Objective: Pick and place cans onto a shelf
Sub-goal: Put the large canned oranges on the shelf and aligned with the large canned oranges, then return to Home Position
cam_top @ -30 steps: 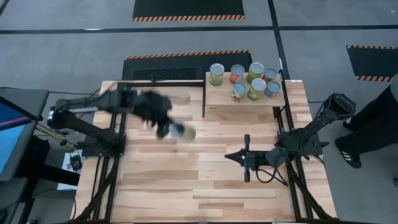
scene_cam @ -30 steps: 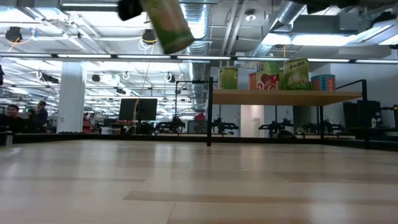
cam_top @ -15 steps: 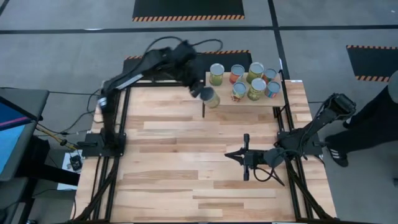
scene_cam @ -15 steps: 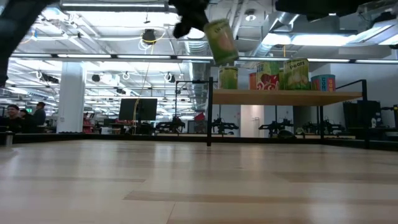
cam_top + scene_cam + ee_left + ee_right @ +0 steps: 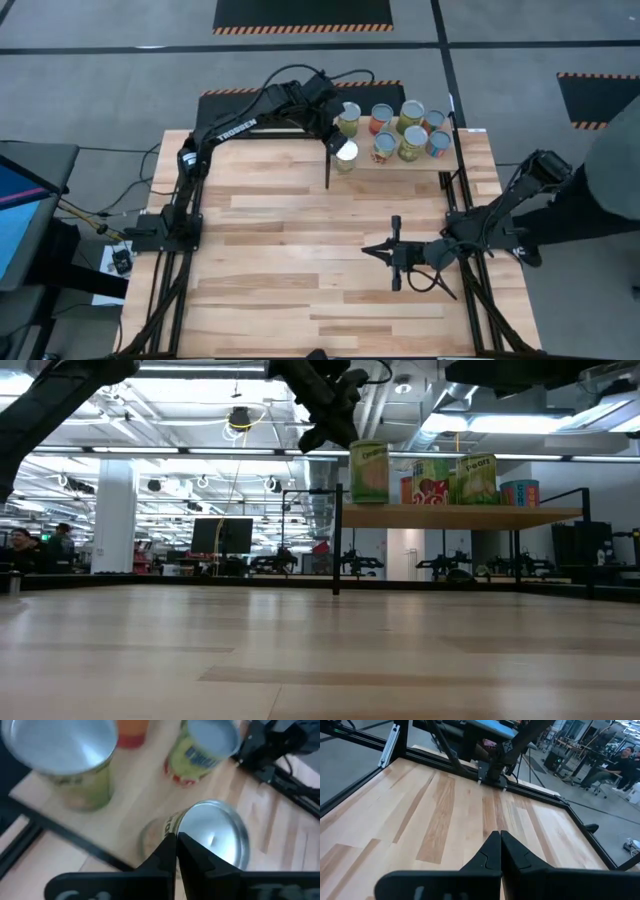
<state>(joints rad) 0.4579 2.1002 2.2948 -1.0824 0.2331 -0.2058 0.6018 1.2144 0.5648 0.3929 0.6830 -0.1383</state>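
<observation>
My left gripper is shut on a green-labelled can at the near-left corner of the shelf. In the low view this can stands upright at the shelf's left end, its base at the board's top; the gripper reaches it from the upper left. Several more cans stand on the shelf behind and to the right. My right gripper hovers shut over the table's right half, holding nothing. My left gripper meets the green can at the rim of its silver lid, on the side facing the arm. The shut fingers slant down from the table's left; they hide what lies between their ends. The can is upright, its base at the shelf board.
The nearest neighbours are a green can and a yellow-labelled can, with bare board between. The shelf's black frame post stands beside the held can. A person in dark clothes stands at the table's right edge.
My left gripper has swung from over the table's left half toward the far right, carrying the green can to the shelf's left corner. The can hung tilted below the fingers and now stands upright at the board. The person at the right has leaned in closer.
</observation>
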